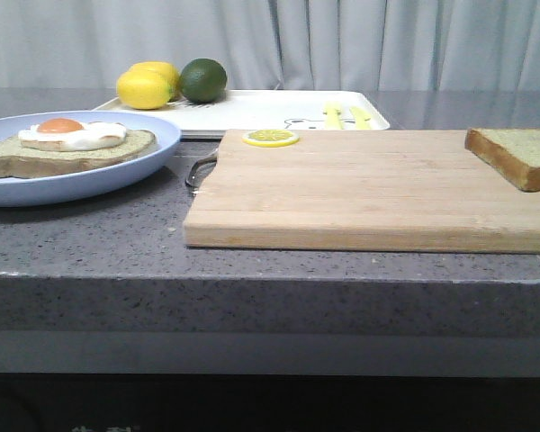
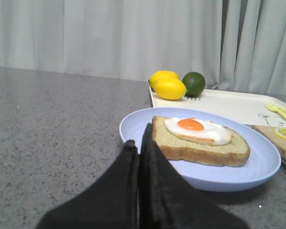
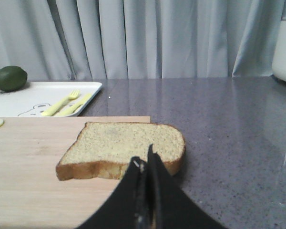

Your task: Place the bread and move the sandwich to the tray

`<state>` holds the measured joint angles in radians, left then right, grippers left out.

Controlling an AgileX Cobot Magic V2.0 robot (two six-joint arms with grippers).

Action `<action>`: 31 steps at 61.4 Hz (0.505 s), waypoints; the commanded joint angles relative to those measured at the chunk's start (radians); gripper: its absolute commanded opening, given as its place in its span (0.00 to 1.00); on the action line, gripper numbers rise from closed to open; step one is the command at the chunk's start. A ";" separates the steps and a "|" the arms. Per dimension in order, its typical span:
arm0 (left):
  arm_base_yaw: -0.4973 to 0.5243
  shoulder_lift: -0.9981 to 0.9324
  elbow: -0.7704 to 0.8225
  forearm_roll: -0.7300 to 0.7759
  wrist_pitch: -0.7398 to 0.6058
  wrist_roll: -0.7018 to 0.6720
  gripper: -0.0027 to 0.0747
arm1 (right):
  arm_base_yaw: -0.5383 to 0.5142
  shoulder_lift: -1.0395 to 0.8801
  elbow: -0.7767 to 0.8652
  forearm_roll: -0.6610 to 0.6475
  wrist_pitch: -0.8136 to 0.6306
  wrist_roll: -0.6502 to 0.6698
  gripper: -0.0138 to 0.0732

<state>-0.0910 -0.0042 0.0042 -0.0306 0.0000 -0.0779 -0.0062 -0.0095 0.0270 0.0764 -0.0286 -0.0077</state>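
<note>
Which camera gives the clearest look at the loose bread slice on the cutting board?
The right wrist view: the bread fills the middle, whole, its crust and top clear, lying on the cutting board. The front view catches it cut off at the right edge. The left wrist view misses it.

Bread (image 1: 522, 155) flat on board, egg-topped sandwich (image 1: 67, 147) plated, tray (image 1: 270, 111) behind

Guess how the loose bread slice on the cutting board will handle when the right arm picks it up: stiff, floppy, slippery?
The bread looks thick with a firm brown crust, so it probably holds its shape rather than drooping. It likely weighs little. It lies flat on the cutting board, one corner hanging past the board's edge, which may give the right tool a way under.
</note>
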 commanded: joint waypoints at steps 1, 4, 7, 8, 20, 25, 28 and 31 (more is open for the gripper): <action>-0.002 -0.021 -0.032 -0.011 -0.095 0.001 0.01 | 0.001 -0.019 -0.034 0.004 -0.107 -0.007 0.08; -0.002 -0.021 -0.060 -0.014 -0.080 0.001 0.01 | 0.001 -0.019 -0.064 0.004 -0.084 -0.007 0.08; -0.002 -0.021 -0.118 -0.018 -0.042 0.001 0.01 | 0.001 -0.019 -0.125 0.004 -0.027 -0.007 0.08; -0.002 -0.019 -0.134 -0.018 -0.031 0.001 0.01 | 0.001 -0.019 -0.140 0.004 -0.011 -0.007 0.08; -0.002 0.047 -0.411 -0.021 0.192 0.001 0.01 | 0.001 0.022 -0.391 0.004 0.196 -0.007 0.08; -0.002 0.125 -0.536 -0.021 0.288 0.001 0.01 | 0.001 0.083 -0.504 0.004 0.292 -0.007 0.08; -0.002 0.175 -0.610 -0.021 0.356 0.001 0.01 | 0.001 0.128 -0.572 0.004 0.361 -0.007 0.08; -0.002 0.229 -0.680 -0.021 0.418 0.003 0.01 | 0.001 0.184 -0.649 0.004 0.449 -0.007 0.08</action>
<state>-0.0910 0.1330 -0.5600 -0.0431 0.3768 -0.0779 -0.0062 0.0821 -0.4935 0.0764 0.3607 -0.0077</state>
